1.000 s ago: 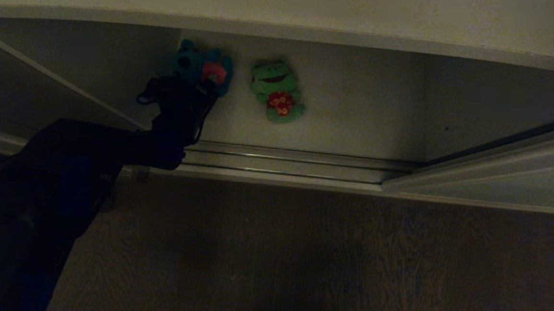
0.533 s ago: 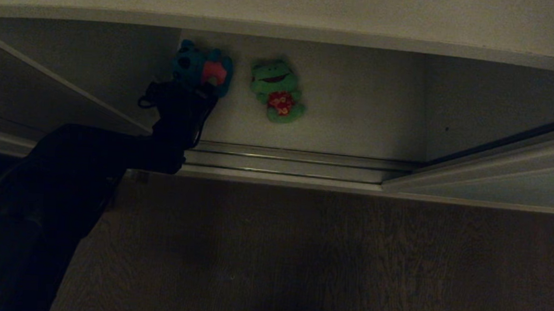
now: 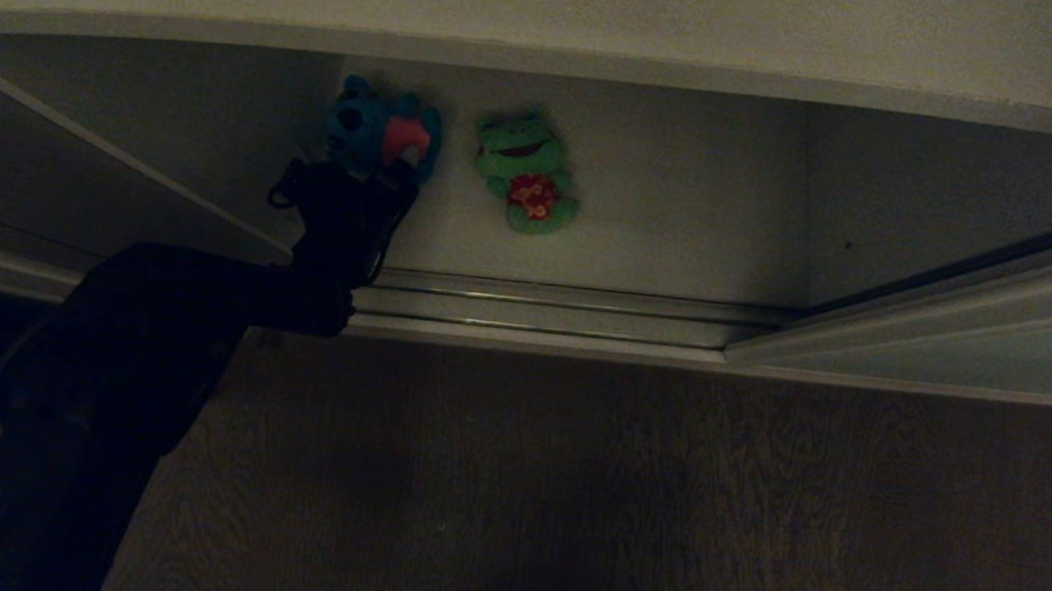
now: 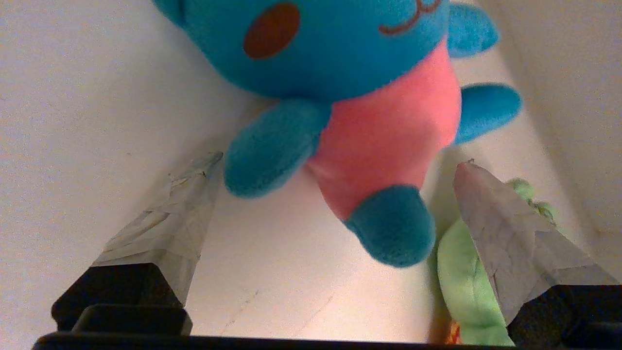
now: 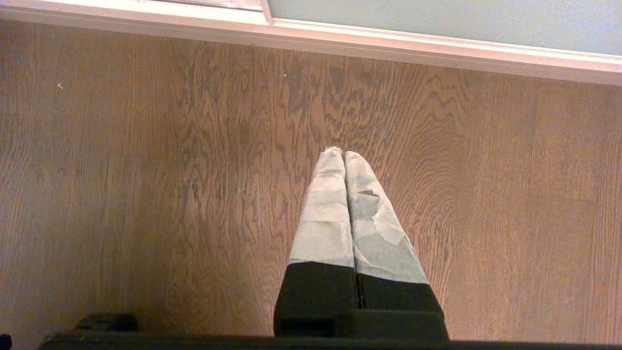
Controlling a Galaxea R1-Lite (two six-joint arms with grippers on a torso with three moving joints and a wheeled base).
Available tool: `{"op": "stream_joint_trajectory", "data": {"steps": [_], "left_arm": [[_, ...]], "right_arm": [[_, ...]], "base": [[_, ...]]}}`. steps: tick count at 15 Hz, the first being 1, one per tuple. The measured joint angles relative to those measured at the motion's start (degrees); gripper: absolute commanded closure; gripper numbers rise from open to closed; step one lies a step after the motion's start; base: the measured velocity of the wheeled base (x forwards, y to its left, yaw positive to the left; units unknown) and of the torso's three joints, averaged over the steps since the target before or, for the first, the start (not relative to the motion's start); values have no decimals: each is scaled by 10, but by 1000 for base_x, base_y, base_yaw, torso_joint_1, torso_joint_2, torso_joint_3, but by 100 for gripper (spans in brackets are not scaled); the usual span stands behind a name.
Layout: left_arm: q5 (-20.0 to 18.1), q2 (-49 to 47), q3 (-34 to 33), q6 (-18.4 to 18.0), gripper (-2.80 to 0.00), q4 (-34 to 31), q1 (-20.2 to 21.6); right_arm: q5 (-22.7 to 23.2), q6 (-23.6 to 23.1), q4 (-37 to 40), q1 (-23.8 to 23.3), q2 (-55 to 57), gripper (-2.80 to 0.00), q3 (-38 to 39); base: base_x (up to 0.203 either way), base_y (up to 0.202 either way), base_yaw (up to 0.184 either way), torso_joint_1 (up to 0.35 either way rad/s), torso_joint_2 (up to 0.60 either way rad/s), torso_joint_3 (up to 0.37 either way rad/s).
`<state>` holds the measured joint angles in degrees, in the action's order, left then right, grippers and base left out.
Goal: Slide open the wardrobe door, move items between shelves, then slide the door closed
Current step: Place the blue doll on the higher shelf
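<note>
No text, label, brand or number is readable anywhere

Bottom shelf (image 3: 675, 241): plain white board inside wardrobe, behind metal door track (image 3: 543, 310). Two plush toys lie directly on it. Green frog (image 3: 526, 172) taken as ref. Blue toy (image 3: 381, 131) just beside frog, on robot's left, w/ narrow gap between. Rest of shelf extends to frog's right.
</note>
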<state>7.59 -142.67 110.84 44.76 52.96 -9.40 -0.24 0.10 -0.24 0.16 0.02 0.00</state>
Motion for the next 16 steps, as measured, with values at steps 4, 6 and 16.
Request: {"op": "stream_joint_trajectory", "data": {"steps": [4,6,16], "left_arm": [[-4,-8,1,-4,-280,19,0],[-4,-10,2,-7,-280,24,0],[-5,-19,2,-5,0,32,19]], "right_arm": [[0,0,0,0,0,0,0],[0,0,0,0,0,0,0],[0,0,0,0,0,0,0]], "base": [[0,0,0,0,0,0],[0,0,0,0,0,0],[0,0,0,0,0,0]]}}
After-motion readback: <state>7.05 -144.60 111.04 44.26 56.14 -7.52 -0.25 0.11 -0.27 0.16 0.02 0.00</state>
